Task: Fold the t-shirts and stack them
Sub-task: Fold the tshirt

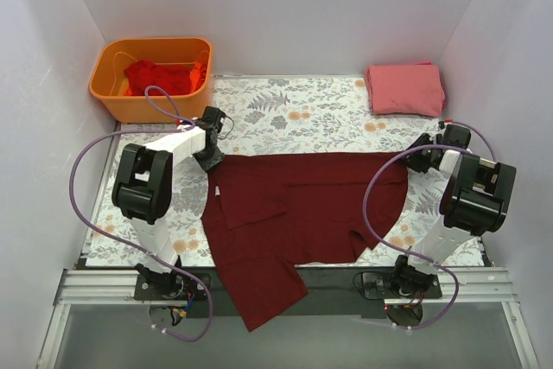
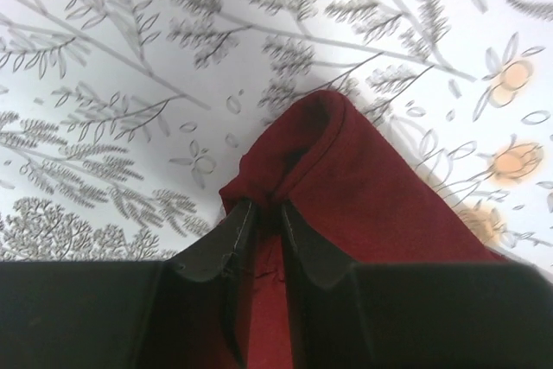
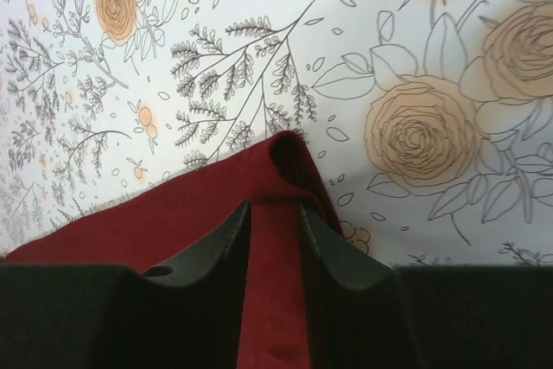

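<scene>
Pinching the dark maroon t-shirt (image 1: pixel 294 213) at its far-left corner, I have it lying across the middle of the table (image 1: pixel 285 110). Its far edge runs straight from one of my grippers to the other. Its near part spills over the table's near edge, with one flap hanging lowest towards the left. A sleeve lies folded in on the left half of the cloth.

My left gripper (image 2: pixel 263 213) is pressed together on the shirt's far-left corner. The wrist view shows the dark fingers (image 2: pixel 226 244) nipping a raised fold of maroon fabric that peaks just beyond the tips. My right gripper (image 3: pixel 275 209) is at the far-right corner with its fingers still apart, a strip of fabric running between its fingers and a small hump of cloth bunched ahead of them.

Under both corners lies the floral cloth (image 3: pixel 415 127) that covers the table, grey sprigs with pale orange roses.

A salmon-pink t-shirt (image 1: pixel 404 89) sits folded at the table's far-right corner, well apart from the maroon one. Just beyond the far-left corner stands an orange plastic bin (image 1: pixel 112 101) with red t-shirts (image 1: pixel 160 77) crumpled inside it.
</scene>
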Motion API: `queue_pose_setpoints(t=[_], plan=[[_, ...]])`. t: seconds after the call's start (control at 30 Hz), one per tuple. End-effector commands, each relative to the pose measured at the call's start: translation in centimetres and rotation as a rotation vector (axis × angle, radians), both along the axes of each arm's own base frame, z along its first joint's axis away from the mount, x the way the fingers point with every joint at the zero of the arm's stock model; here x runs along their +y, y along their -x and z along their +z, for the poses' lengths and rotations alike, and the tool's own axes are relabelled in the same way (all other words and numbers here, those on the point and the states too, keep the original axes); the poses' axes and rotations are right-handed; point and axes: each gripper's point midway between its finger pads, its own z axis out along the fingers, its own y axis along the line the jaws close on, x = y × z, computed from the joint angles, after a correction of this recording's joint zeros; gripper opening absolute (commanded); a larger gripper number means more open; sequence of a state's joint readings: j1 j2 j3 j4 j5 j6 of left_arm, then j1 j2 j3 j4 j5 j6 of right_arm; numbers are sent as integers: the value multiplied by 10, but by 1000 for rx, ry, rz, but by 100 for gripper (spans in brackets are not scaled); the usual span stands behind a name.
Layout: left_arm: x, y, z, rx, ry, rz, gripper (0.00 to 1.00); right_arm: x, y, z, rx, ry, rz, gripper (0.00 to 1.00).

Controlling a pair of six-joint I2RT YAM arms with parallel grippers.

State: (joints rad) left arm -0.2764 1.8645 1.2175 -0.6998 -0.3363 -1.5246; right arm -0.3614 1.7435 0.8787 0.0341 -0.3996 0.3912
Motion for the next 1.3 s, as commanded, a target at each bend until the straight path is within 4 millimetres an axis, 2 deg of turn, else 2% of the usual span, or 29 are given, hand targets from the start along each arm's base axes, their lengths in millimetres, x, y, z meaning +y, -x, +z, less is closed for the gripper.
queue_pose_setpoints(t=[0.0, 0.07, 0.1, 0.13, 0.2, 0.27, 0.3, 0.33, 0.4, 0.53, 0.63, 0.67, 0.73, 0.87, 0.9, 0.97, 1.03, 1.17, 1.2, 1.27], plan=[[16, -14, -7, -9, -67, 17, 18, -20, -15, 23, -85, 63, -36, 35], [11, -22, 6, -40, -48, 3, 22, -18, -15, 34, -114, 64, -26, 36], [7, -27, 14, -58, -27, -7, 24, -15, -15, 46, -145, 67, -14, 36], [4, -28, 21, -69, -16, -23, 31, -11, -13, 49, -155, 67, 1, 36], [-4, -31, 41, -115, 4, -50, 37, -1, -9, 59, -180, 59, 26, 36], [-10, -29, 54, -137, 18, -71, 45, 8, 2, 56, -170, 41, 43, 36], [-16, -27, 69, -169, 28, -86, 47, 11, 6, 58, -175, 45, 44, 36], [-19, -24, 73, -174, 34, -92, 47, 12, 11, 55, -167, 43, 41, 35], [-28, -17, 87, -204, 61, -108, 49, 11, 22, 40, -125, 59, 26, 35], [-36, 0, 86, -192, 93, -132, 49, 1, 40, 12, -36, 75, -21, 33], [-35, 11, 81, -175, 95, -133, 49, -15, 51, -5, 30, 105, -86, 31], [-33, 15, 76, -161, 89, -132, 49, -27, 54, -8, 53, 156, -132, 31], [-32, 18, 74, -155, 89, -137, 49, -36, 57, -6, 71, 197, -164, 31], [-36, 18, 74, -151, 96, -154, 49, -43, 47, 23, -8, 244, -180, 31], [-39, 12, 77, -163, 100, -164, 49, -39, 42, 33, -41, 247, -161, 31], [-41, 10, 75, -155, 95, -177, 49, -31, 38, 41, -71, 236, -129, 31], [-47, 3, 76, -160, 102, -198, 49, -6, 27, 51, -120, 211, -19, 31], [-62, -4, 59, -122, 106, -235, 45, 51, 15, 41, -115, 168, 177, 31], [-65, -5, 48, -97, 102, -241, 45, 56, 15, 37, -105, 164, 192, 31], [-70, -9, 42, -84, 105, -251, 43, 65, 16, 23, -65, 152, 214, 31]])
